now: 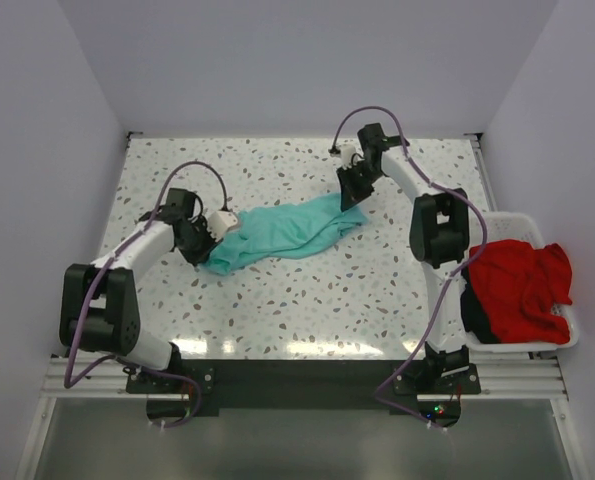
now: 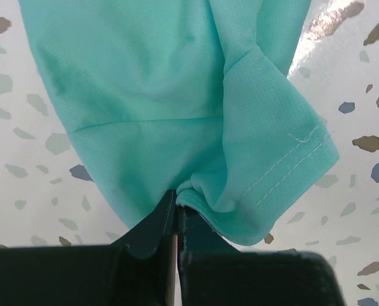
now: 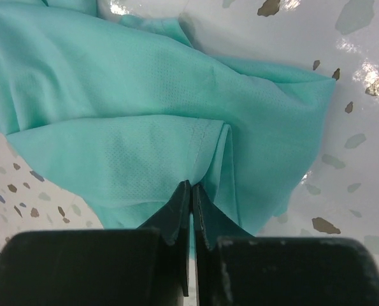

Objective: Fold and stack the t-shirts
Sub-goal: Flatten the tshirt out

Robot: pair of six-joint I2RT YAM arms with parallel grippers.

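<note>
Counter: speckled white. We are entering it first as the largest item, with one garment lying on it.

Next, teal t-shirt. We are finding it bunched into a loose rope across the middle of the counter, running from the left jaws to the right jaws, not yet spread or folded. As we are judging the risk, each pinch is taking only a small fold of thin mesh, so pulling the ends apart may be enough to slip one free. The cloth is also twisted, so we cannot tell which corners are being held, and spreading may be leaving it crooked.

Then left arm, bending at the elbow by the counter's left side, its wrist reaching low to the shirt's left end. The right arm is stretching far forward and dipping onto the shirt's far right end.

Then basket, white and slatted, sitting at the counter's right edge.

Then red t-shirt, heaped in the basket.

Last, the left jaws are closing tight on a fold beside the stitched hem. The right jaws are shut too, appearing to nip a fold of the teal t-shirt by its hem.
</note>
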